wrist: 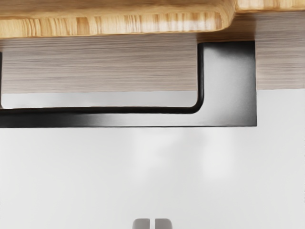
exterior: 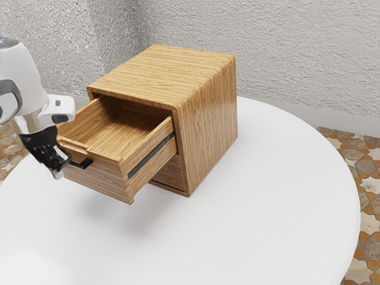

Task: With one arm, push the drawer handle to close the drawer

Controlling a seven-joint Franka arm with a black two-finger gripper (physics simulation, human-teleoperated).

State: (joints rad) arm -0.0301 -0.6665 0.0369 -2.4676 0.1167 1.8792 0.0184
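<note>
The gripper [exterior: 57,173] points down beside the drawer handle [exterior: 82,163].

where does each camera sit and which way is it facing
Exterior view: beside the arm, above the round white table, angled down at the light-brown wooden cabinet and its open drawer; part of the white arm and the black gripper show.
Wrist view: on the hand, looking down at the glossy black handle; the gripper's grey tips show, close together.
Shared: drawer front, handle, table, gripper.
</note>
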